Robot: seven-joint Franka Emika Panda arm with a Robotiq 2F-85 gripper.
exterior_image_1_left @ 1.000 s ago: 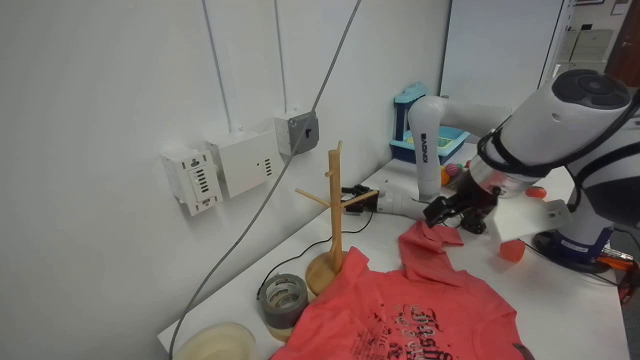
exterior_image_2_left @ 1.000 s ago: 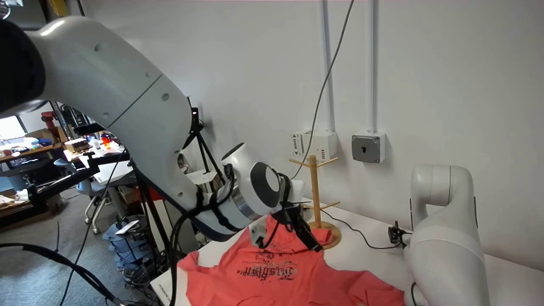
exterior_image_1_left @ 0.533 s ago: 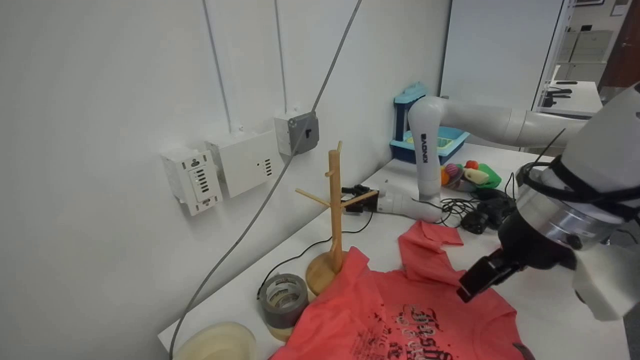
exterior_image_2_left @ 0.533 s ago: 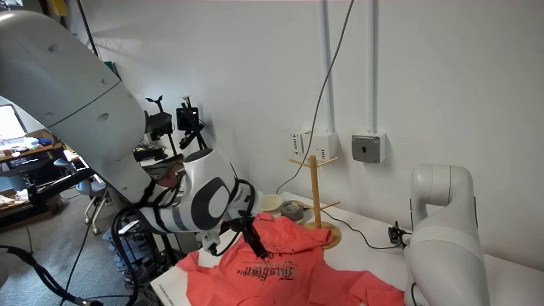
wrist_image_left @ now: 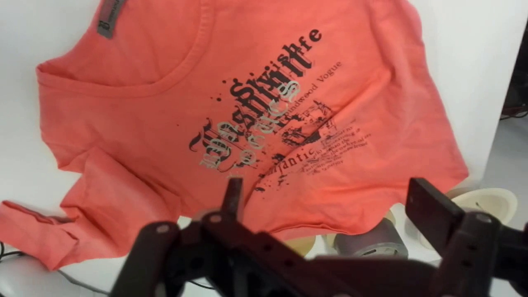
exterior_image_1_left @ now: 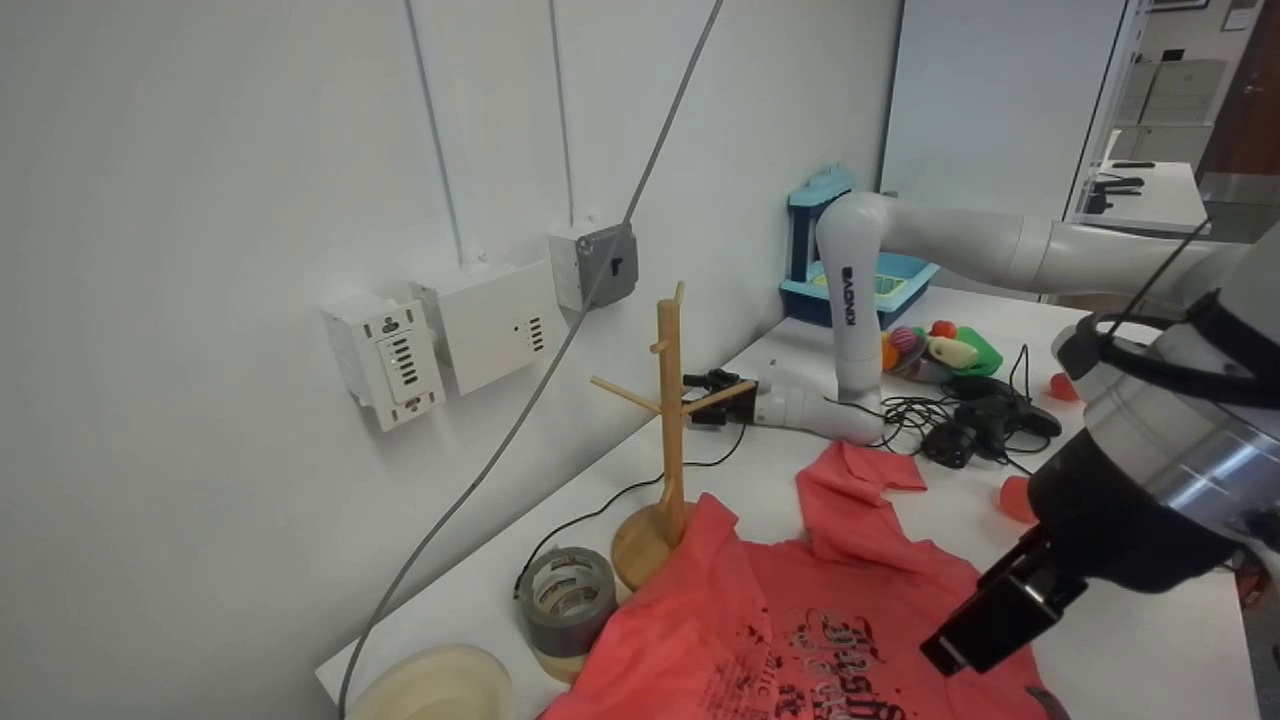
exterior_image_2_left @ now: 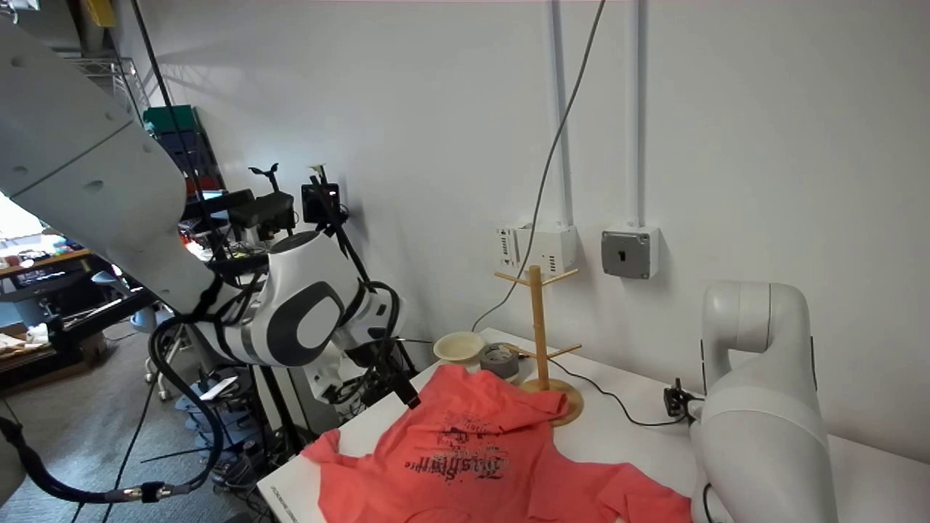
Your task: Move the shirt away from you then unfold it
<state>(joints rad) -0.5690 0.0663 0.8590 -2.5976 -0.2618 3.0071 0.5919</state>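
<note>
the gripper [wrist_image_left: 326, 189] hangs with its jaws spread and nothing between them, presumably ready to pinch cloth. the shirt [exterior_image_2_left: 476, 454] lies print-up on the table [exterior_image_2_left: 610, 436], its far edge rumpled close by the wooden stand [exterior_image_2_left: 540, 327], which likely hinders spreading it.

In an exterior view, the wall [exterior_image_2_left: 726, 145] takes soft, greyish light, with faint shadows streaking its upper left, and the far-left background [exterior_image_2_left: 16, 218] burns out to white. Glare brightens the metal wrist collar [exterior_image_1_left: 1215, 480]. In the wrist view, the claw [wrist_image_left: 326, 189] is dark and out of focus, the counter [wrist_image_left: 24, 37] pale and bright, and the smallest print [wrist_image_left: 336, 153] on the shirt [wrist_image_left: 123, 119] seems too soft to read.
</note>
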